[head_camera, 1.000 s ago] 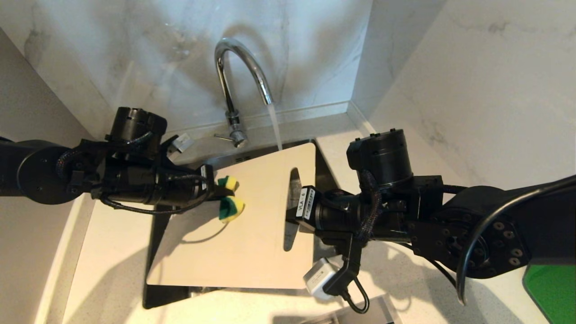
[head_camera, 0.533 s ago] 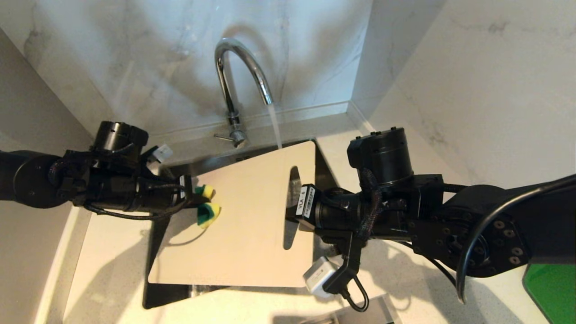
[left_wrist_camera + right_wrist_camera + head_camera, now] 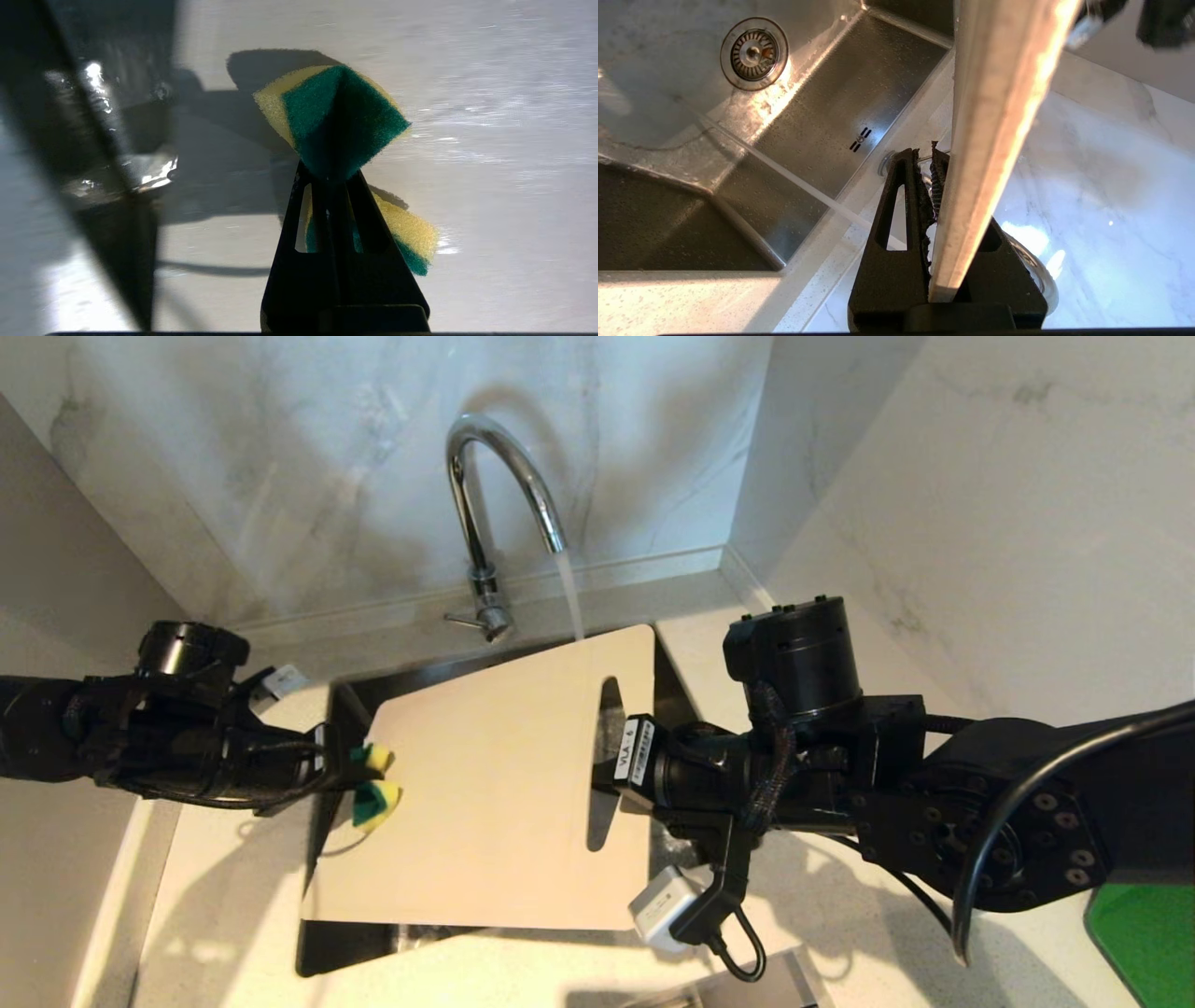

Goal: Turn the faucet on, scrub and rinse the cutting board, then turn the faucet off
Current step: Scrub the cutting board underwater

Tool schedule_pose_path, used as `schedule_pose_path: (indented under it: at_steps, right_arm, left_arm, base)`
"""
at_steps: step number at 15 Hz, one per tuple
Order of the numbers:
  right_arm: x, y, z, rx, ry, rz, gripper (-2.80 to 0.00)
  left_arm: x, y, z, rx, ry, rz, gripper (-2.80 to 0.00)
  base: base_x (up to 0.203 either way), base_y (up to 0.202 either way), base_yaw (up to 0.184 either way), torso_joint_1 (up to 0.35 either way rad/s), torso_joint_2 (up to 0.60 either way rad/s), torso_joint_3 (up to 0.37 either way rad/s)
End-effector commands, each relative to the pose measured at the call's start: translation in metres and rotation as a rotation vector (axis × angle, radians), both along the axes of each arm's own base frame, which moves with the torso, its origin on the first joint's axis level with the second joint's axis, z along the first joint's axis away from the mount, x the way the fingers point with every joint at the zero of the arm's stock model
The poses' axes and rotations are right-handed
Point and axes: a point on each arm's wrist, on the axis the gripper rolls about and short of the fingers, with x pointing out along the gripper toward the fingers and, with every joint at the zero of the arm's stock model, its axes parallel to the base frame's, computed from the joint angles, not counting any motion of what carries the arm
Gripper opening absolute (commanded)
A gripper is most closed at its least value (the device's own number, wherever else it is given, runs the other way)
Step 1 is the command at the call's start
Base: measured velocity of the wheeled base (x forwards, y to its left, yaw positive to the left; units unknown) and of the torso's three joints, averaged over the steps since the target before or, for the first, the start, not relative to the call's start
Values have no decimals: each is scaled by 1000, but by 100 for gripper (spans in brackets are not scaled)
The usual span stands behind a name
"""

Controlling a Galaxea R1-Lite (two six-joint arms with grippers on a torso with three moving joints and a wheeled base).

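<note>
Board (image 3: 495,784): plain cream-white, no pattern. Sponge (image 3: 375,791): yellow body, dark green scouring face. Faucet (image 3: 485,513): shiny chrome. Sink (image 3: 822,107): brushed grey steel. Wall (image 3: 280,457): white marble, faint grey veining. Counter (image 3: 233,933): off-white, fine speckle. Both arms: black. Green patch (image 3: 1144,938) at the frame's corner.

faucet (image 3: 485,513): chrome gooseneck, upper centre of frame, water running. cutting board (image 3: 485,784): cream rectangle, handle slot at right, tilted over the sink, mid-frame.
</note>
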Motion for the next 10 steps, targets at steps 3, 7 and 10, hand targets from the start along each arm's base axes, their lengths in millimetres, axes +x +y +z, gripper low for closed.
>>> schedule_pose_path:
  at_steps: [3, 7, 10]
  right_arm:
    - [-1, 0, 0, -6, -10, 7, -280]
    - [-3, -2, 2, -4, -13, 6, -280]
    - [-3, -2, -1, -10, -5, 6, -280]
  left_arm:
    - [1, 43, -22, -29, 60, 40, -280]
    - [-1, 56, -8, -54, 11, 57, -280]
    - [-9, 44, 34, -95, -95, 41, -280]
  base:
    - [0, 0, 0, 0, 0, 0]
    - [0, 0, 0, 0, 0, 0]
    - [0, 0, 0, 0, 0, 0]
